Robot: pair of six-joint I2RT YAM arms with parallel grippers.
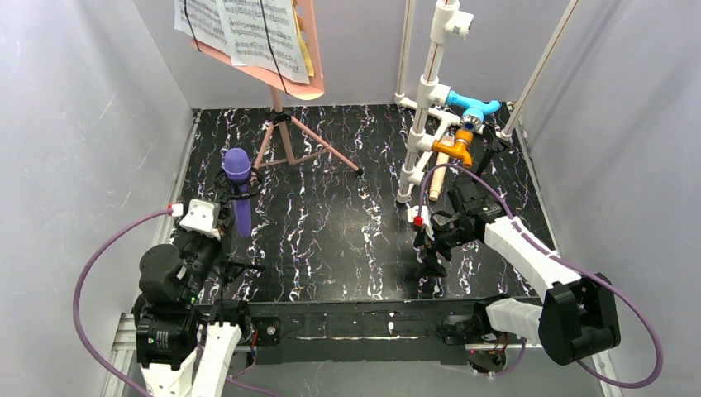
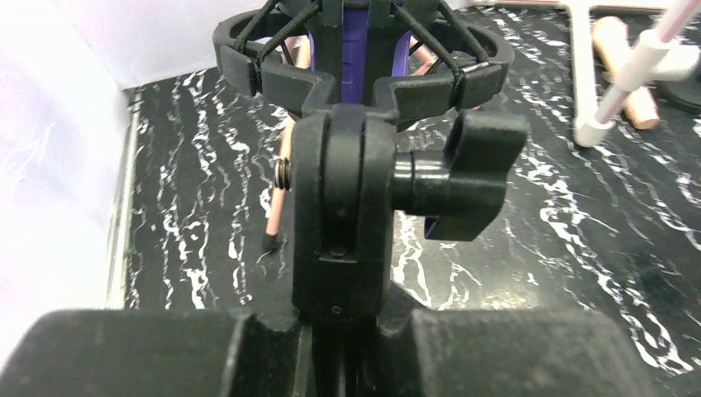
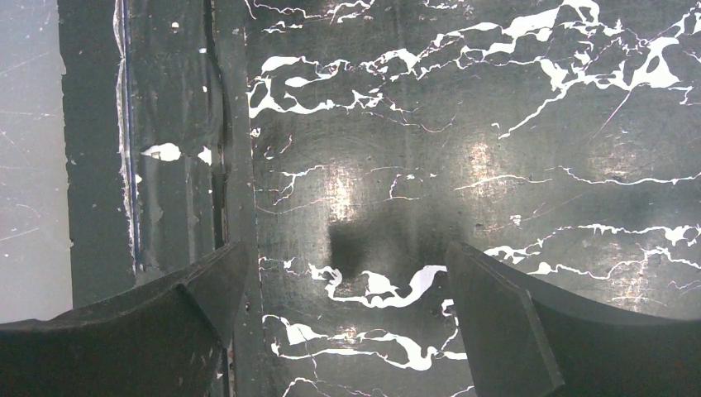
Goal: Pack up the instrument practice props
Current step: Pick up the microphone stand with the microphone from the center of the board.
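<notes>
The purple microphone (image 1: 237, 165) stands upright in a black shock mount (image 2: 364, 58) on a small black stand (image 2: 341, 215) at the left of the table. My left gripper (image 1: 230, 240) (image 2: 343, 318) is shut on that stand's swivel block, just below the mount and beside its black knob (image 2: 463, 178). The pink sheet-music holder (image 1: 285, 78) with printed pages (image 1: 244, 29) stands on tripod legs (image 1: 289, 145) at the back. The wooden rolling pin lies by the white pipe frame. My right gripper (image 1: 430, 263) (image 3: 347, 273) points down at bare table, open and empty.
The white pipe frame (image 1: 430, 91) with blue (image 1: 475, 106) and orange (image 1: 459, 147) fittings stands at the back right. Grey walls close in both sides. The table's front edge strip (image 3: 178, 165) runs just on the near side of my right gripper.
</notes>
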